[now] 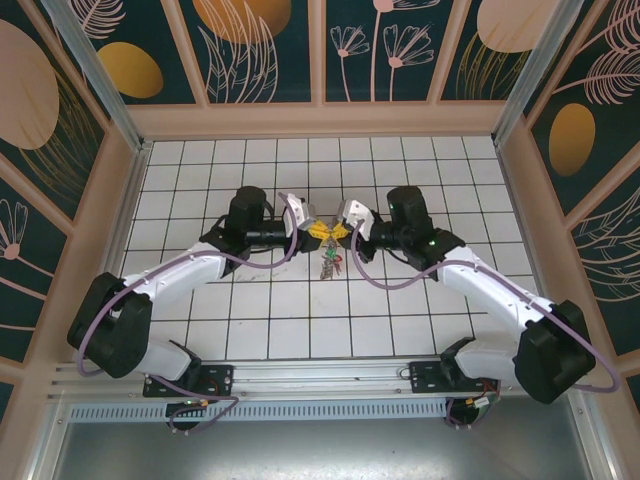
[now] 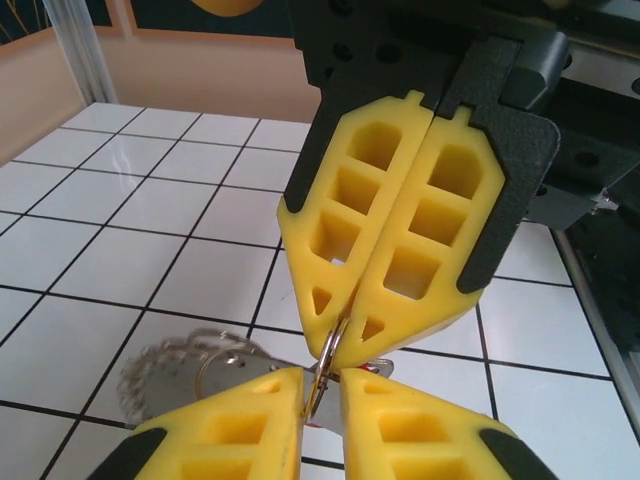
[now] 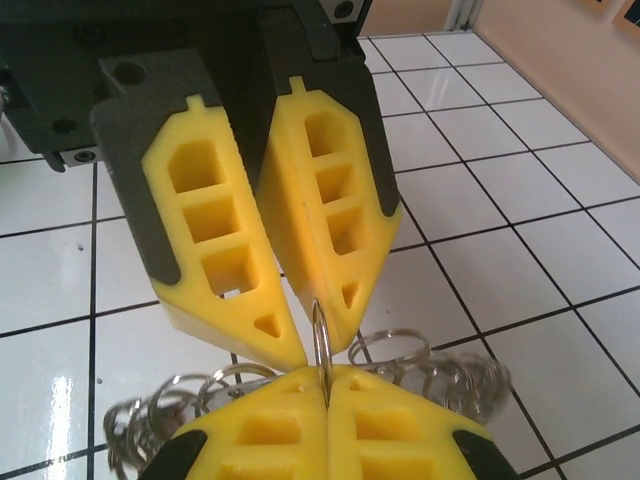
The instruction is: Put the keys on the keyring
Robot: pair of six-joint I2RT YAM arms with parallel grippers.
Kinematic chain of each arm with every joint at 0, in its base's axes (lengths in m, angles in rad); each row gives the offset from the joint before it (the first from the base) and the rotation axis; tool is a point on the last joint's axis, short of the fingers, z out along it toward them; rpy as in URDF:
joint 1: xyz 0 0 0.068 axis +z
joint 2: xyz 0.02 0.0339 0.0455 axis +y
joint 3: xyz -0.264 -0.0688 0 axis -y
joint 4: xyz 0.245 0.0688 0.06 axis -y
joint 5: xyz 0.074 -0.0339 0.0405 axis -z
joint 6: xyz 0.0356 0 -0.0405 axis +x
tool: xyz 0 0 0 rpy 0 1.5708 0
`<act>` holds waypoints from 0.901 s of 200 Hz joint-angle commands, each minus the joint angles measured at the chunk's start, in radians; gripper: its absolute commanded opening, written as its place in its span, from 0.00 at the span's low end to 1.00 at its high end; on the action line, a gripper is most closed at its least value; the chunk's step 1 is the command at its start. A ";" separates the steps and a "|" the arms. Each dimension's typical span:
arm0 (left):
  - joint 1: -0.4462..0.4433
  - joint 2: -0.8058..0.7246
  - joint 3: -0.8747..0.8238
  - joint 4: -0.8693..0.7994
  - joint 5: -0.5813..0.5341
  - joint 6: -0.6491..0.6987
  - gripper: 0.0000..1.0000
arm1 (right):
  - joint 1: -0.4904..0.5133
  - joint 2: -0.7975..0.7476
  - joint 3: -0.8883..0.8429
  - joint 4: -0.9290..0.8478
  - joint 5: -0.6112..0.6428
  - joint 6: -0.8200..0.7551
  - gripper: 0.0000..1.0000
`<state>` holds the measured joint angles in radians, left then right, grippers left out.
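My two grippers meet tip to tip above the middle tiles. A thin silvery metal ring [image 3: 321, 335] stands on edge between them. My right gripper [image 3: 327, 385] is shut on its lower part. My left gripper [image 2: 322, 385] has its yellow fingers slightly apart, and the ring sits in that gap against one pad. The keys [image 1: 328, 265], a small bunch with red and green tags, hang just below the fingertips. The keyring [image 2: 165, 365], pale grey with a notched rim, hangs under the grippers; in the right wrist view it reads as looped wire rings [image 3: 440, 375].
White tiled floor [image 1: 250, 320] with dark grout lines, walled by patterned panels on three sides. Both arms [image 1: 180, 275] reach in from the near rail, with purple cables looping beside them.
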<state>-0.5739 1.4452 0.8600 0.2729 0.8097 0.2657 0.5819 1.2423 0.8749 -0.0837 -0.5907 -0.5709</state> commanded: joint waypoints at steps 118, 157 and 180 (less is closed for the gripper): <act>-0.004 0.027 0.131 -0.268 0.006 0.206 0.00 | 0.046 0.051 0.143 -0.139 0.032 -0.080 0.00; -0.003 -0.021 0.016 -0.045 0.069 0.078 0.00 | 0.034 -0.001 0.045 -0.021 -0.007 -0.042 0.09; -0.004 -0.022 -0.017 0.062 0.126 0.001 0.00 | 0.024 -0.015 0.013 0.020 -0.043 -0.023 0.12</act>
<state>-0.5739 1.4494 0.8734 0.1539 0.8284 0.3740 0.6155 1.2640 0.9165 -0.1898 -0.5556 -0.6209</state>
